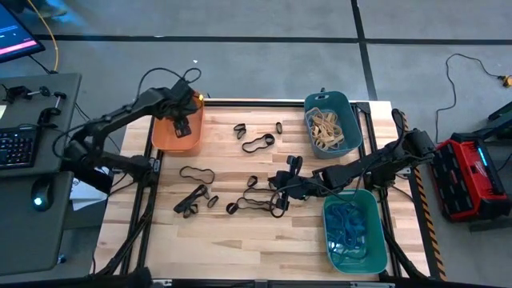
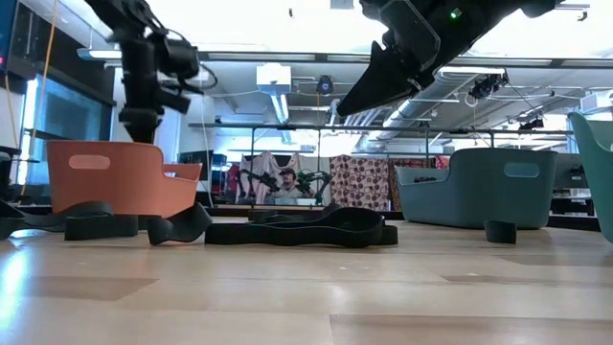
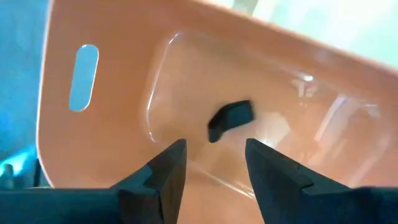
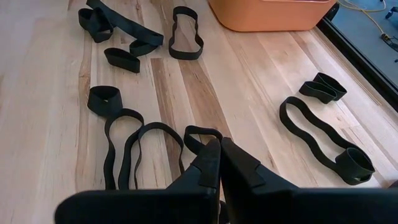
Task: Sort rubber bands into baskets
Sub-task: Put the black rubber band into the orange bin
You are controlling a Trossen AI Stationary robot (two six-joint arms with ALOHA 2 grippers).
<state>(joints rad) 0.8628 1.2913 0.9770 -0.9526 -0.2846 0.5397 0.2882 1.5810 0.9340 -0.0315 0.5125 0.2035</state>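
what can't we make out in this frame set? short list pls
- Orange basket floor, high view: left gripper covers much of it; only one black band shows in the left wrist view.
- Right gripper, right wrist view: whether the shut fingers pinch a band; they hide the contact.
- Blue bands in the green basket: tangled, uncountable.

Three rounded plastic baskets stand on the wooden table (image 1: 240, 232): one orange-salmon basket (image 1: 170, 138), one dark teal-blue basket (image 1: 340, 106) and one lighter green basket (image 1: 376, 232). One black rubber band (image 3: 229, 118) lies just beyond the left fingers (image 3: 168, 168). Roughly ten black rubber bands (image 1: 258, 143) lie loose; tangles prevent an exact count.
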